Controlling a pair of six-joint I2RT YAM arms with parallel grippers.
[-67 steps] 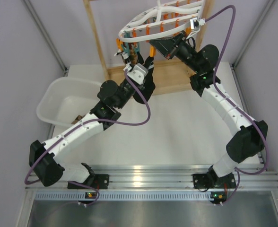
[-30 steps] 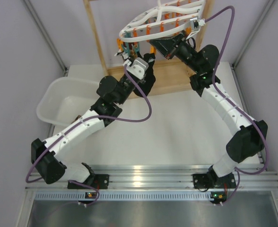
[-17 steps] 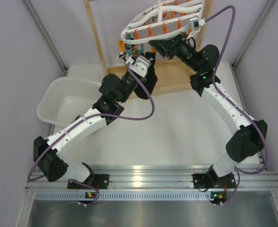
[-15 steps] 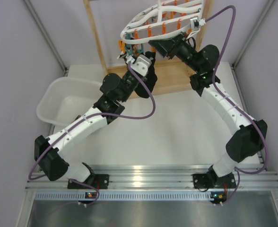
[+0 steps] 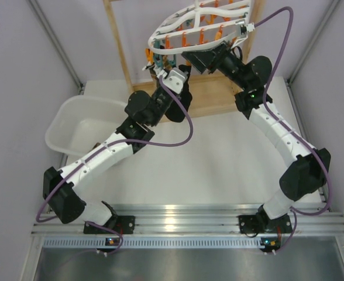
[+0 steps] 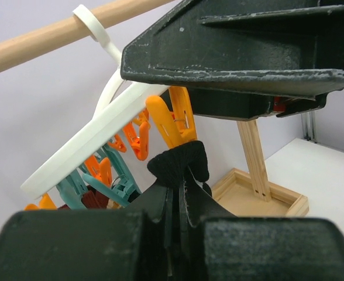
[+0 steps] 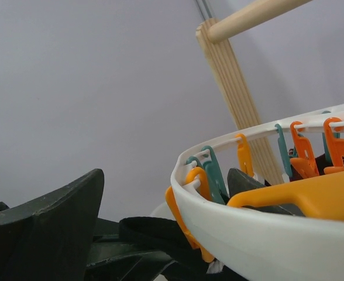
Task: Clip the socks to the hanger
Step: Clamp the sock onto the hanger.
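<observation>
The white lattice hanger (image 5: 201, 20) hangs tilted from the wooden stand, with orange and teal pegs under its rim (image 6: 96, 137). My left gripper (image 5: 167, 75) (image 6: 181, 181) is shut on a black sock (image 6: 181, 164), whose body droops below it (image 5: 175, 105). An orange peg (image 6: 172, 120) comes down onto the sock's top edge. My right gripper (image 5: 198, 58) (image 7: 166, 175) stands open around the hanger's rim (image 7: 248, 234), one finger (image 7: 49, 228) far left, the other behind the rim. The orange peg (image 7: 186, 228) and the black sock (image 7: 154, 231) lie between them.
A white tub (image 5: 72, 126) sits at the left of the table. The wooden stand's base tray (image 5: 213, 96) (image 6: 260, 199) and post (image 5: 118, 44) are right behind both grippers. A dark red piece of fabric (image 6: 93, 199) hangs among the teal pegs.
My right gripper's jaws have spread wide apart. My left gripper has pushed the black sock a little up and right, under the hanger's rim, and the hanger has tipped slightly.
</observation>
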